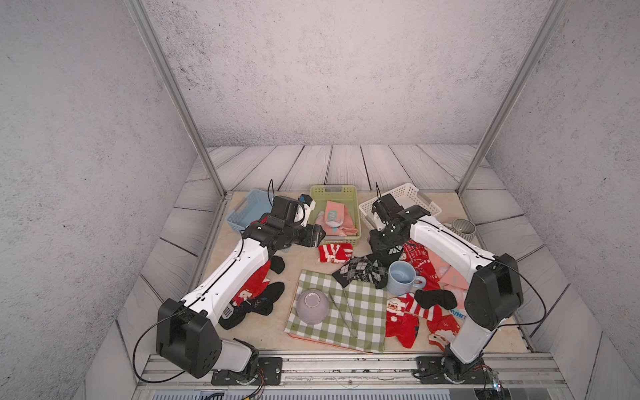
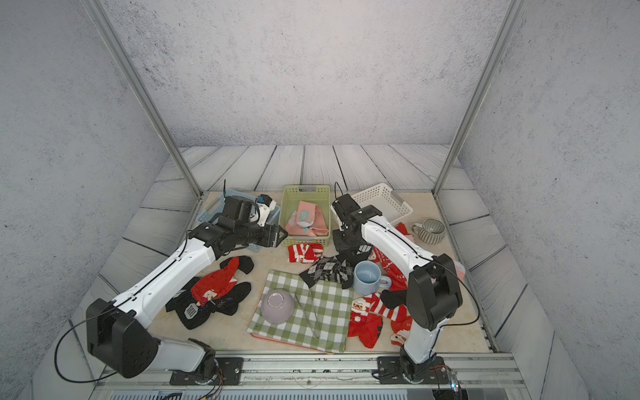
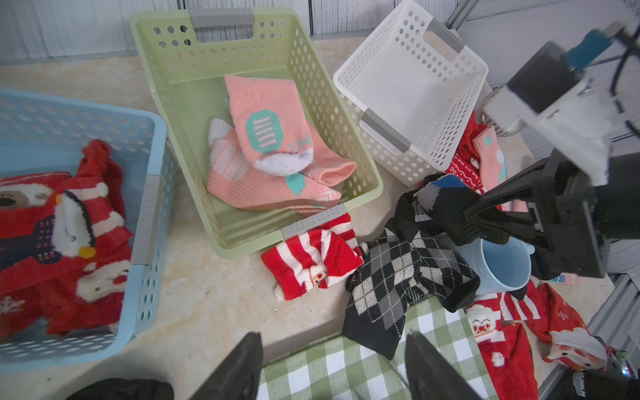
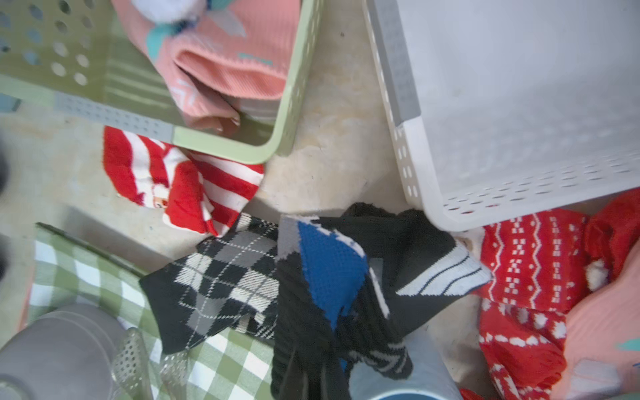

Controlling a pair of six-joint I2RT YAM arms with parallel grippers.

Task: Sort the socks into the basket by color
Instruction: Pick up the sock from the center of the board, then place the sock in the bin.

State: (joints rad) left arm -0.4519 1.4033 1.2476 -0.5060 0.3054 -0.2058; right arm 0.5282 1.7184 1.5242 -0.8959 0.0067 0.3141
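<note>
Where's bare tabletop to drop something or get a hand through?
Free: the tabletop patch between blue basket, green basket and striped red sock; also the front patch left of the checked cloth. White basket empty. Crowded: around the blue mug, socks piled, right gripper shut on a black sock.

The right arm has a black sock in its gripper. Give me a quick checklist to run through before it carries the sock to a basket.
1. Grip: right gripper shut on the black sock: ok.
2. Target: white basket holds no socks, so no colours would mix: ok.
3. Held sock free of the argyle sock: cannot tell; they overlap in the right wrist view.
4. Clearance below: blue mug sits right under the hanging sock and might get dragged: not ok.
5. Left gripper open, holding nothing, away from the white basket: ok.
</note>
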